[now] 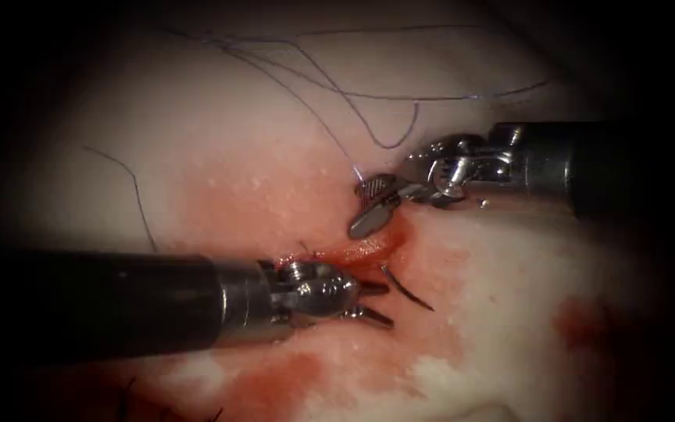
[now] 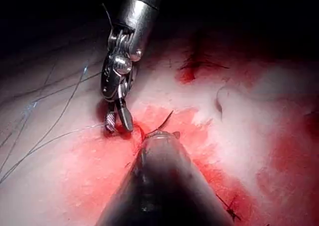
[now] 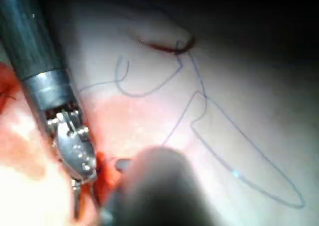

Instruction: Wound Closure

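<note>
Both tools have dark shafts (image 1: 103,301), shiny steel collars (image 1: 236,301) and small ridged silver jaws.

Red fluid (image 1: 283,383) stains the tissue (image 1: 509,297) in patches, short dark cut ends of thread (image 1: 130,395) stick up, and a dark red slit (image 2: 192,69), possibly a separate nick, lies well apart.

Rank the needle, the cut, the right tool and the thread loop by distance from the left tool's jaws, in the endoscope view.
1. needle: just right of the left tool, which is open and empty; one end seems to be in the tissue.
2. cut: just above the jaws.
3. right tool: beyond the cut, open, empty.
4. thread loop: farthest, above the right tool.
</note>
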`<control>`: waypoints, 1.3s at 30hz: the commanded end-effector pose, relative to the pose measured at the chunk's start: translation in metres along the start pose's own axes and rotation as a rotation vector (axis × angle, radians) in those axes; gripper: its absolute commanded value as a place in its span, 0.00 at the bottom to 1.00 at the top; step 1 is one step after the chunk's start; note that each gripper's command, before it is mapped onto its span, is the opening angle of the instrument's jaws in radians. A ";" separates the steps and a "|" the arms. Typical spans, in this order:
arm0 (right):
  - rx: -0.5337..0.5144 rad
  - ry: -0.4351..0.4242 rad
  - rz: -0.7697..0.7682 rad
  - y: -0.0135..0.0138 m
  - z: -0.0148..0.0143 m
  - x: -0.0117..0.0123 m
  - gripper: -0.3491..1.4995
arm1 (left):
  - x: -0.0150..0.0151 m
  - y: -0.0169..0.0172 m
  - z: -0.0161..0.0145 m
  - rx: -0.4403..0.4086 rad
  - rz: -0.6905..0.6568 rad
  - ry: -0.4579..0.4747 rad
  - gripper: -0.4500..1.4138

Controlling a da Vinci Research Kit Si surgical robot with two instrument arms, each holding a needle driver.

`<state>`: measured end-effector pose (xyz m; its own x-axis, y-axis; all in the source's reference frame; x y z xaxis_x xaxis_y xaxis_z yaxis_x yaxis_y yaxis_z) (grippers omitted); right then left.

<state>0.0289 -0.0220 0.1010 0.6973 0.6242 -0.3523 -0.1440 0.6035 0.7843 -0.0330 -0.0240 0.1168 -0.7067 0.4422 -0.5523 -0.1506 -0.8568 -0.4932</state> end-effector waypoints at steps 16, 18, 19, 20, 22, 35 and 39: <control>-0.027 0.021 -0.014 0.0024 -0.0038 -0.0034 0.81 | 0.0018 0.0001 0.0001 0.171 0.263 -0.029 0.68; -0.032 0.031 -0.014 0.0024 -0.0037 -0.0035 0.81 | 0.0014 -0.0007 0.0004 0.201 0.270 -0.040 0.69; -0.034 0.035 -0.013 0.0024 -0.0036 -0.0035 0.81 | 0.0011 -0.0011 0.0006 0.212 0.280 -0.046 0.69; -0.033 0.038 -0.013 0.0024 -0.0036 -0.0035 0.81 | 0.0009 -0.0015 0.0007 0.223 0.285 -0.051 0.69; -0.035 0.049 -0.011 0.0024 -0.0035 -0.0035 0.81 | 0.0002 -0.0022 0.0013 0.252 0.281 -0.063 0.69; -0.044 0.065 -0.005 0.0029 -0.0032 -0.0038 0.79 | -0.0003 -0.0030 0.0032 0.312 0.290 -0.095 0.69; -0.047 0.078 0.002 0.0032 -0.0034 -0.0039 0.79 | -0.0004 -0.0030 0.0033 0.330 0.317 -0.107 0.69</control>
<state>0.0226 -0.0211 0.1029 0.6413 0.6619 -0.3881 -0.1818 0.6225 0.7612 -0.0339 -0.0223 0.1202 -0.8224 0.1252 -0.5549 -0.1170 -0.9919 -0.0505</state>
